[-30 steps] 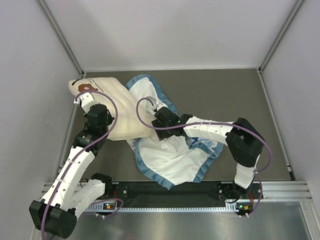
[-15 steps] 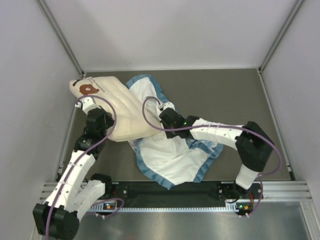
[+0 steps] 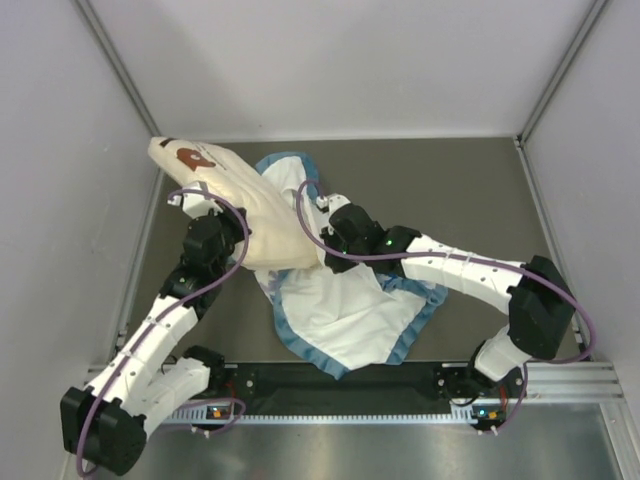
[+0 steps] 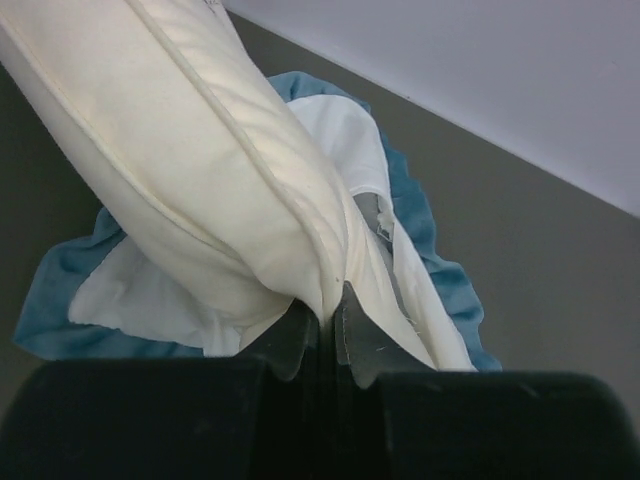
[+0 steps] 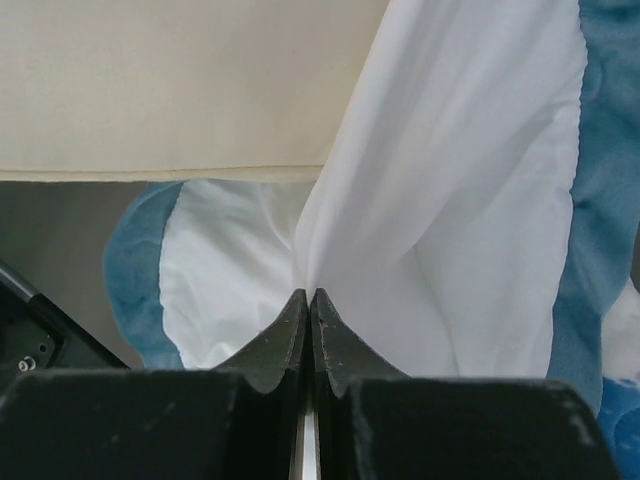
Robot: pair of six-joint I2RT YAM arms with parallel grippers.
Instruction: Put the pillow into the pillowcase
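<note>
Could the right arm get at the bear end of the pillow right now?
Probably not: its fingers are pinched shut on the pillowcase, and the logo end of the pillow sits far left, beside the left arm.

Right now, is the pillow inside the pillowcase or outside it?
Outside. The pillow shows bare and cream, lying across the pillowcase, whose white inside is spread under it. Whether its lower corner is tucked in, cannot tell.
</note>
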